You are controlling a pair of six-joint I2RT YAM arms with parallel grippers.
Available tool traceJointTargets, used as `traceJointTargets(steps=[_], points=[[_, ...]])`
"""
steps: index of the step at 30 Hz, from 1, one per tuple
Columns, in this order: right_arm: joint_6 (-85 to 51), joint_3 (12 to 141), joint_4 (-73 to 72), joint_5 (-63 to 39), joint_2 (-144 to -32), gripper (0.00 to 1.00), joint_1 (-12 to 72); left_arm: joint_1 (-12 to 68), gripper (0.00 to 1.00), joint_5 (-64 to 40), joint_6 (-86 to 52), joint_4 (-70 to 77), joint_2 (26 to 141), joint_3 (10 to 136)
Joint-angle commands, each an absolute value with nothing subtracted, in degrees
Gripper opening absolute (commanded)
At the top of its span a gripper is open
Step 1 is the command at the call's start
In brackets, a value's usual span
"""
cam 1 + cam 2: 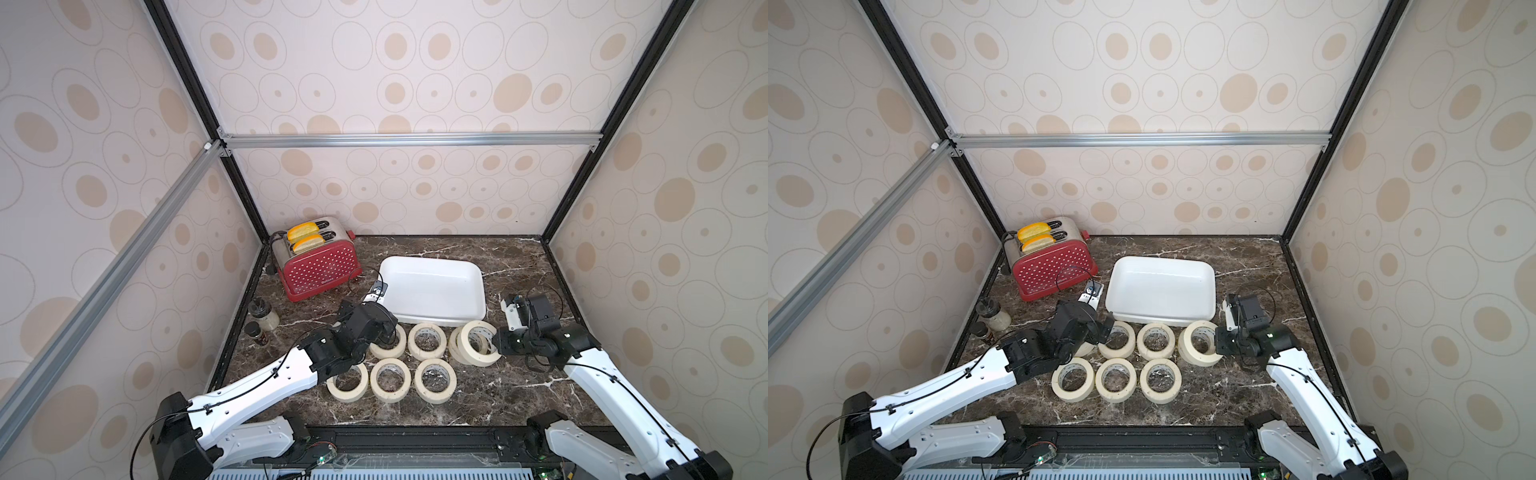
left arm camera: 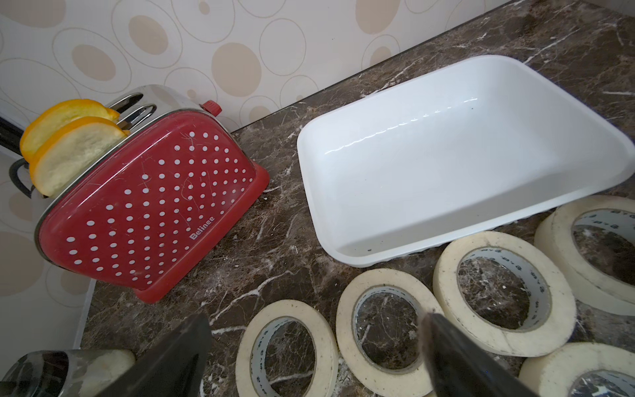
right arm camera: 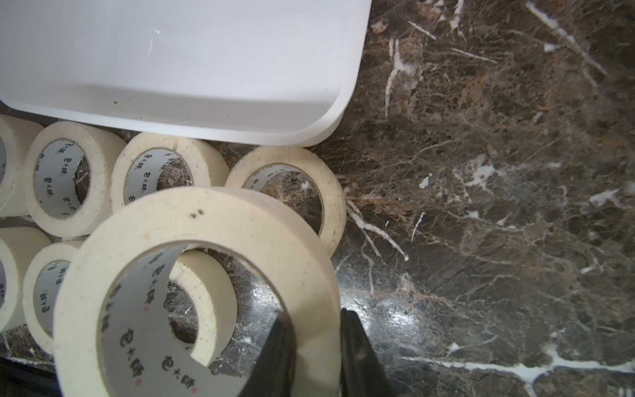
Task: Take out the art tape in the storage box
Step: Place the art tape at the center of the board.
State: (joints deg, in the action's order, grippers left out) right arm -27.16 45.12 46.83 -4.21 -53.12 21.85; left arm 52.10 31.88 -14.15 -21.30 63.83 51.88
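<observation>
Where the marble counter lies nearest you, three rolls of art tape rest flat in a front row. Behind them a second row of rolls lies just in front of the storage box. At that row's right end, your right gripper is clamped on the wall of a tilted roll, with one finger inside the ring and one outside. Your left gripper hovers over the row's left end, fingers spread wide apart. Farther back, left of the box, stands a red dotted toaster.
</observation>
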Motion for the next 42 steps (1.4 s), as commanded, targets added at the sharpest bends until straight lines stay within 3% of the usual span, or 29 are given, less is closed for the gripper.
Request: traceJointTargets(steps=[1,9,21,42], points=[[-31.2,42.9,50.2,-6.7,-49.0,0.2,22.1,51.7,0.99,31.5,-14.3,-20.0,64.5,52.8],[-35.4,38.7,55.6,-7.7,-43.4,0.2,22.1,51.5,0.99,30.9,-13.7,-19.8,64.5,52.7],[-38.0,36.7,58.2,-5.0,-44.6,0.18,22.1,51.5,0.99,30.9,-13.1,-19.7,64.9,52.2],[-43.0,27.6,46.1,-6.3,-50.2,0.19,22.3,51.5,0.99,31.4,-13.1,-19.7,65.7,52.1]])
